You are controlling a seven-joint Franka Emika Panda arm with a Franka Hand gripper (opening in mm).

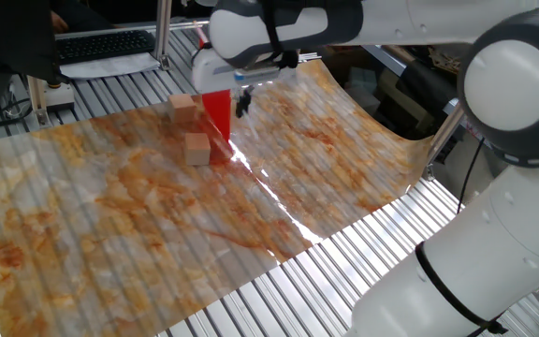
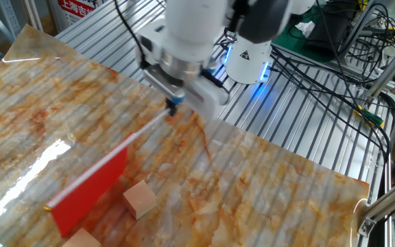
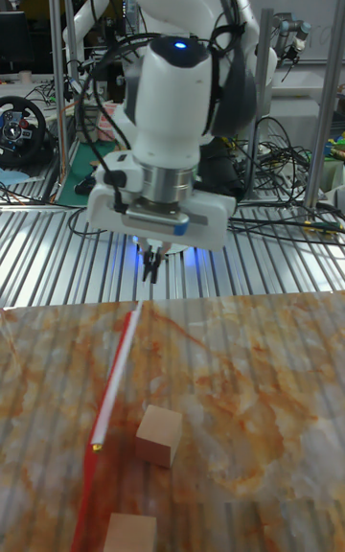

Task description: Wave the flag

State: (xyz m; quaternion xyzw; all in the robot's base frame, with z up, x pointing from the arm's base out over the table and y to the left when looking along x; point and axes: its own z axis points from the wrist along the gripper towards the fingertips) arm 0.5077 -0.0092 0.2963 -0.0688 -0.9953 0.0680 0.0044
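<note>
Tool (image 2: 173, 104) clamped on the end of the thin white stick of the flag (image 2: 91, 192) — fingers together around it, above the marbled sheet (image 2: 266, 178) covering the table (image 2: 307, 134). Stick slanted down and away from the tool, red cloth hanging at its far end, low over the sheet. Two tan wooden blocks nearby: one block (image 2: 140, 199) just beside the cloth, the second block (image 2: 81, 239) near the cloth's lower corner — contact with either not clear. White arm (image 3: 172, 82) directly above the tool.
</note>
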